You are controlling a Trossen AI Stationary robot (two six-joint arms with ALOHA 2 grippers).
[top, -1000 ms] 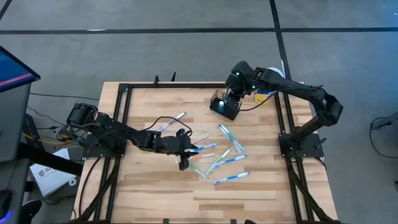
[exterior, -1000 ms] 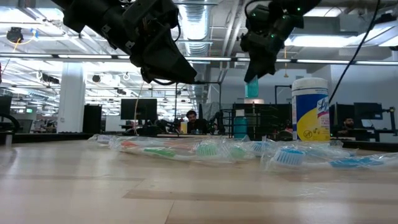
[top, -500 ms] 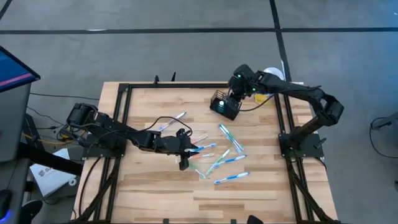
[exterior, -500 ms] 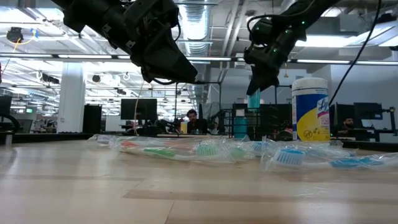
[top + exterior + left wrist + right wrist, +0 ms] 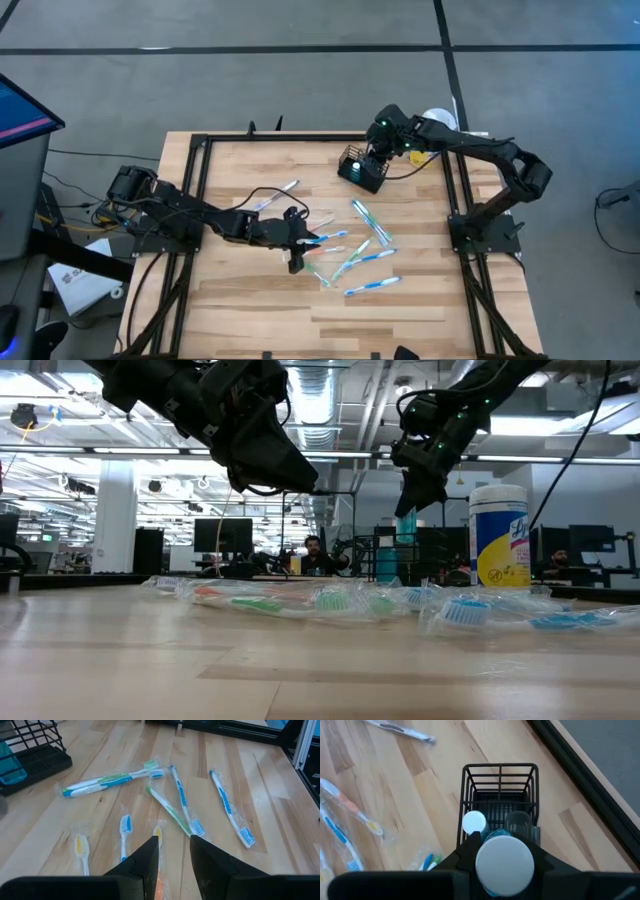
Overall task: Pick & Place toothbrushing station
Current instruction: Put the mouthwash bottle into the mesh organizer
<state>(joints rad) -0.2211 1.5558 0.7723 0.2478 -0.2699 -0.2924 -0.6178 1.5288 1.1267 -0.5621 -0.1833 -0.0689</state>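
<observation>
The toothbrushing station, a small black wire-mesh caddy (image 5: 358, 174) (image 5: 500, 767), stands on the table near the far edge, just right of the middle. In it are a white-capped item (image 5: 473, 822) and a clear piece (image 5: 518, 822). My right gripper (image 5: 376, 152) (image 5: 505, 865) hangs right over it, shut on a teal bottle with a white cap (image 5: 505, 861) (image 5: 405, 526). My left gripper (image 5: 295, 262) (image 5: 174, 851) hovers open above the table's middle. Wrapped toothbrushes (image 5: 175, 807) lie under and beyond it. My right gripper pinches the teal bottle between its two fingers (image 5: 468, 853), one on each side just under the white cap. The fingers slant down from above. The bottle hangs upright below them over the caddy; whether its lower end (image 5: 404, 540) is inside the caddy, I cannot tell.
Several wrapped toothbrushes (image 5: 360, 250) lie scattered over the table's middle and right, one more (image 5: 280, 192) farther left. A white, yellow and blue canister (image 5: 497, 535) (image 5: 440, 120) stands to the right of the caddy at the far right. A black frame rail (image 5: 200, 170) borders the table.
My right gripper has come down toward the caddy with the teal bottle, which has stayed upright.
</observation>
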